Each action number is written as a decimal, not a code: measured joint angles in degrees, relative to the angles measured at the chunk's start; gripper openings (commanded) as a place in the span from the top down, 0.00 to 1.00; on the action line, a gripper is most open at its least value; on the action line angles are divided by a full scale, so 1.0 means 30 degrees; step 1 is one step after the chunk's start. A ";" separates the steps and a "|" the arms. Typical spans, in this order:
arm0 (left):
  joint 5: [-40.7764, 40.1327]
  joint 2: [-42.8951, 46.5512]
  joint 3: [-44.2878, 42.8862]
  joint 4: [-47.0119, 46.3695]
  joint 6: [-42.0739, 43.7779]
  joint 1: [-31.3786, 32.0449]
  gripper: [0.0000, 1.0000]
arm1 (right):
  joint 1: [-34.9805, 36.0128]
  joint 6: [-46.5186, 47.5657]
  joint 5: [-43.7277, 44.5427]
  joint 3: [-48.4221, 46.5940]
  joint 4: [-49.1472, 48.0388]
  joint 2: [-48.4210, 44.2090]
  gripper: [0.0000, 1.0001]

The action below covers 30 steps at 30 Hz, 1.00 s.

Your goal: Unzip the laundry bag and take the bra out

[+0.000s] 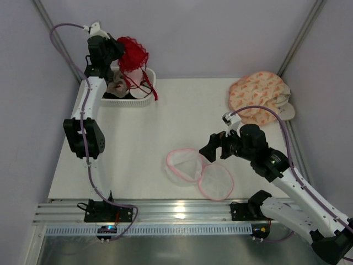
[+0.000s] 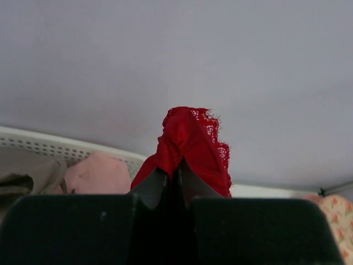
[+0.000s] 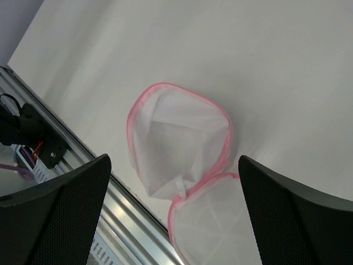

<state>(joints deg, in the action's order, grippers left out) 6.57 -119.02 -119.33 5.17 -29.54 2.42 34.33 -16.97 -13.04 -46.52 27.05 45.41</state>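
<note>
The laundry bag (image 1: pixel 199 172), white mesh with a pink zipper rim, lies spread open in two halves near the table's front edge. It also shows in the right wrist view (image 3: pixel 179 146), and it looks empty. My right gripper (image 1: pixel 212 148) is open and empty, hovering just right of and above the bag. My left gripper (image 1: pixel 122 52) is shut on the red lace bra (image 1: pixel 132 55) and holds it above the white basket (image 1: pixel 149 95) at the back left. In the left wrist view the bra (image 2: pixel 190 143) hangs pinched between the fingertips (image 2: pixel 157 185).
The basket holds pink (image 2: pixel 96 174) and beige (image 2: pixel 27 171) garments. A peach orange-patterned fabric piece (image 1: pixel 258 95) lies at the back right. A metal rail (image 1: pixel 182 212) runs along the front edge.
</note>
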 measured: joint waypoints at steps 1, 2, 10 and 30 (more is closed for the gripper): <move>-0.0262 -0.0262 -0.0262 -0.0474 -0.0160 -0.0124 0.98 | 0.0000 -0.0022 0.0029 0.0102 0.0015 0.0000 0.01; -0.0554 -0.0605 -0.0605 -0.1071 -0.0444 -0.0248 0.95 | 0.0000 -0.0036 0.0087 0.0189 0.0000 0.0007 0.00; -0.3708 -0.3118 -0.3541 -0.4794 -0.2076 -0.0408 0.74 | 0.0000 0.0036 0.0401 0.0459 -0.0306 0.1406 0.01; -0.7388 -0.0233 0.8342 -0.1166 -0.4925 0.0452 0.01 | -0.0015 -0.9398 1.2670 0.0459 0.6914 0.2652 0.00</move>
<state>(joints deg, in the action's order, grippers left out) -15.59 -119.72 -94.30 1.67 -44.31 3.77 34.28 -45.17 24.97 -45.15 47.79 53.36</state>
